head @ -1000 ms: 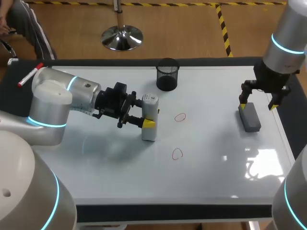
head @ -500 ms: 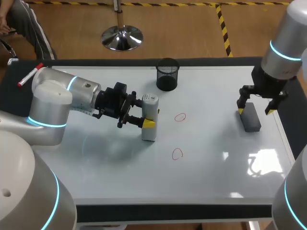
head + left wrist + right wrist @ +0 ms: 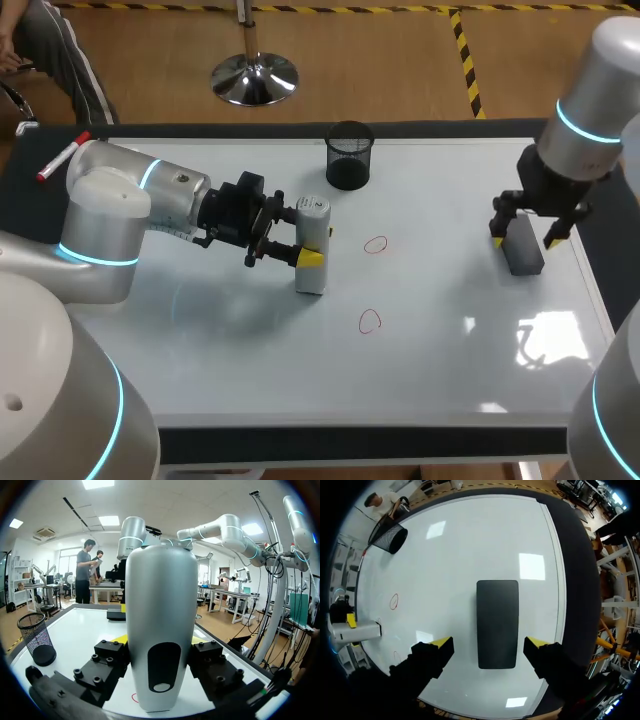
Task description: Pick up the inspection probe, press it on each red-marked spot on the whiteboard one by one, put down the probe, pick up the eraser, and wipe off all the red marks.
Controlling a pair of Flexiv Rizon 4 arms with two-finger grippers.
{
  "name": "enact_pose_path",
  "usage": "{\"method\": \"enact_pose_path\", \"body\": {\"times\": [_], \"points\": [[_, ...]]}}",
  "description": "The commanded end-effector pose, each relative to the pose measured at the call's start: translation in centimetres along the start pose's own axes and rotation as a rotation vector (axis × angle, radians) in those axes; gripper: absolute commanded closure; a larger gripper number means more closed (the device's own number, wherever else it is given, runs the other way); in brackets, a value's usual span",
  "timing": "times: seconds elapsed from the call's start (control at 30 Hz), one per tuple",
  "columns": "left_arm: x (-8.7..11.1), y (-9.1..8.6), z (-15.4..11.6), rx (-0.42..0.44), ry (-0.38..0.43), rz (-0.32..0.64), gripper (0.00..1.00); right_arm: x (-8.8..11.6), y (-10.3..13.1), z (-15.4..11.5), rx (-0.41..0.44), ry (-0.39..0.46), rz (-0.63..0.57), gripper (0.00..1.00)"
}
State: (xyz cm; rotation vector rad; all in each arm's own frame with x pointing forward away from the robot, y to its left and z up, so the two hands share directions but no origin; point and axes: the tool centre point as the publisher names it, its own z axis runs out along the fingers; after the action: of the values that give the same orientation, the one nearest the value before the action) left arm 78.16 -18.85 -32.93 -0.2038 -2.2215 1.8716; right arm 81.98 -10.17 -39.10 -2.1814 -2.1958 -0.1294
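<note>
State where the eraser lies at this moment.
In the head view the eraser lies flat near the right edge of the whiteboard, under the right gripper, whose open fingers straddle it without touching.

Overhead and wrist views sharing whiteboard [image 3: 450, 350]

Bare surface [image 3: 450, 310] stretches between the upright probe [image 3: 312, 215] held in my left gripper [image 3: 316, 246] and the eraser [image 3: 527, 260] below my right gripper [image 3: 524, 240]. A mesh cup [image 3: 348, 155] stands near the far edge.
</note>
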Motion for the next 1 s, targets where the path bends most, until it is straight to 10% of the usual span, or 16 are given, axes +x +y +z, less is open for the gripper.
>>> {"method": "enact_pose_path", "body": {"times": [0.03, 0.4, 0.67, 1.0], "points": [[0.1, 0.9, 0.2, 0.004, 0.001, 0.0, 1.0, 0.0, 0.1, 0.5, 0.001, 0.003, -0.002, 0.1], [0.1, 0.9, 0.2, 0.004, 0.001, 0.0, 1.0, -0.1, -0.1, 1.5, 0.005, 0.014, -0.003, 0.05], [0.1, 0.9, 0.2, 0.004, 0.001, 0.0, 1.0, -0.4, -0.1, 2.1, 0.004, 0.015, 0.003, 0.28], [0.1, 0.9, 0.2, 0.004, 0.001, 0.0, 1.0, -0.2, 0.1, 3.0, 0.013, 0.005, 0.001, 0.25]]}}
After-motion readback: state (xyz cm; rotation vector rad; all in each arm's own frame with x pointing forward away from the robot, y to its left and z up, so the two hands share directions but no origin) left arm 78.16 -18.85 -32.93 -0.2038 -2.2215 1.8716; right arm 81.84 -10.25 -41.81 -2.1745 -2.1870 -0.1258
